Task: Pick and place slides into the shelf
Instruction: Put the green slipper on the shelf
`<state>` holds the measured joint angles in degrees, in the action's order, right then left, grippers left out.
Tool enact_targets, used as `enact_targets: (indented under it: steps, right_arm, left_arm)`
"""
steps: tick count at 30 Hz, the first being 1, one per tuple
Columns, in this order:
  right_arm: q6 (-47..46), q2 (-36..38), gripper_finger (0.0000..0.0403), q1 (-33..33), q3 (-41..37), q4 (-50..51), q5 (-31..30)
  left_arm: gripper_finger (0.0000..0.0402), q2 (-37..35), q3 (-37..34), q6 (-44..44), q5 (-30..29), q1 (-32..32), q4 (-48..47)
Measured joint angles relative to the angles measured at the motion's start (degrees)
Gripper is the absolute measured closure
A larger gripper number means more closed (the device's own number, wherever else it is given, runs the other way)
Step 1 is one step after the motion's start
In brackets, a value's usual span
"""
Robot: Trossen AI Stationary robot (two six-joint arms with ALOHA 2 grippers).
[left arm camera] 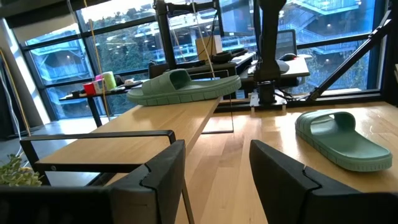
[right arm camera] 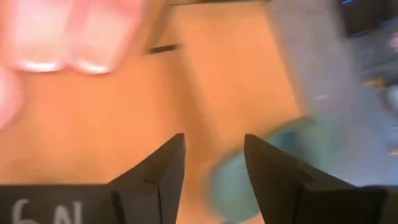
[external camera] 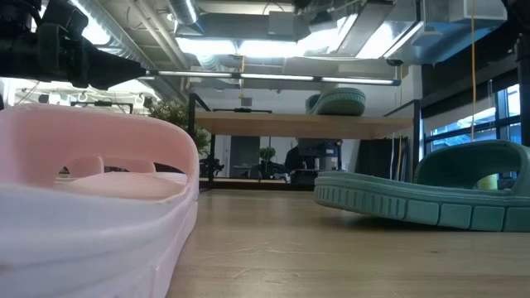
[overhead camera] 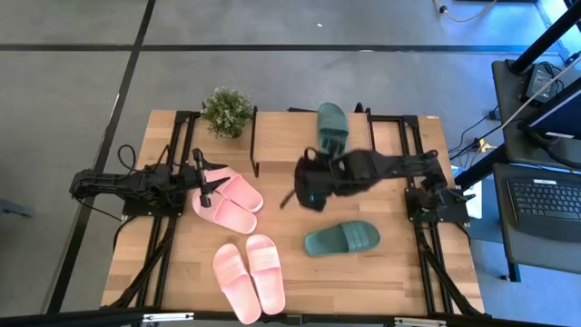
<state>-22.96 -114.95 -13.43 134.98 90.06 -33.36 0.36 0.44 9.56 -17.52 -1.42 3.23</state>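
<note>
My left gripper reaches in from the table's left edge and hangs over a pink pair, fingers apart and empty. Another pink pair lies by the front edge. My right gripper stretches to the middle, fingers apart, empty. One green slide sits on the shelf; the other lies on the table. The right wrist view is blurry.

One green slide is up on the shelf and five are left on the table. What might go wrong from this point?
1. The green slide on the shelf appears to overhang the shelf edge in the left wrist view; a bump could knock it off.
2. The right gripper, open and empty, hangs between the pink pair and the green slide on the table; the right wrist view is blurred, so a grab may miss.
</note>
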Motion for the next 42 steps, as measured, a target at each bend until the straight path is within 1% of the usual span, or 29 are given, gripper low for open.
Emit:
enact_targets:
  steps: [3,7,10,14,18,20,23,28,31,34,40,42]
  right_arm:
    - [-6.5,0.1,0.0236,-3.3,-0.8,0.0,5.6]
    - [-16.0,0.2,0.0236,-6.1,-2.5,0.0,10.6]
    - [-19.8,0.2,0.0236,-7.7,-5.4,0.0,11.5]
    - [-20.6,0.2,0.0236,-9.2,-10.2,0.0,13.8]
    - [-30.6,0.2,0.0236,-9.7,-16.1,0.0,17.2]
    - [-33.9,0.2,0.0236,-9.9,-19.3,-0.1,18.7]
    - [-37.2,0.2,0.0236,-10.1,-25.0,0.0,21.5]
    - [-38.2,0.2,0.0236,-10.7,-32.9,0.1,32.0]
    - [-39.3,1.9,0.0236,-12.8,-36.3,-0.1,35.3]
    - [-43.8,5.1,0.0236,-15.6,-38.5,-0.1,34.8]
    - [-54.1,11.8,0.0236,-19.5,-41.4,0.1,30.0]
    - [-56.3,14.0,0.0236,-20.6,-42.1,-0.1,27.1]
  left_arm:
    - [0.0229,0.0,0.0,0.0,0.0,0.0,0.0]
    - [0.0229,0.0,0.0,0.0,0.0,0.0,0.0]
    - [0.0229,0.0,0.0,0.0,0.0,0.0,0.0]
    - [0.0229,0.0,0.0,0.0,0.0,0.0,0.0]
    - [0.0229,0.0,0.0,0.0,0.0,0.0,0.0]
    - [0.0229,0.0,0.0,-0.1,0.0,0.0,0.0]
    - [0.0229,0.0,0.0,-0.4,0.0,0.0,0.0]
    - [0.0229,0.0,0.0,-0.6,0.0,0.0,0.0]
    - [0.0229,0.0,0.0,-1.7,0.0,0.0,0.0]
    - [0.0229,0.0,0.0,-1.7,0.0,0.0,0.0]
    - [0.0229,0.0,0.0,-1.5,0.0,0.0,0.0]
    - [0.0229,0.0,0.0,-1.5,0.0,0.0,0.0]
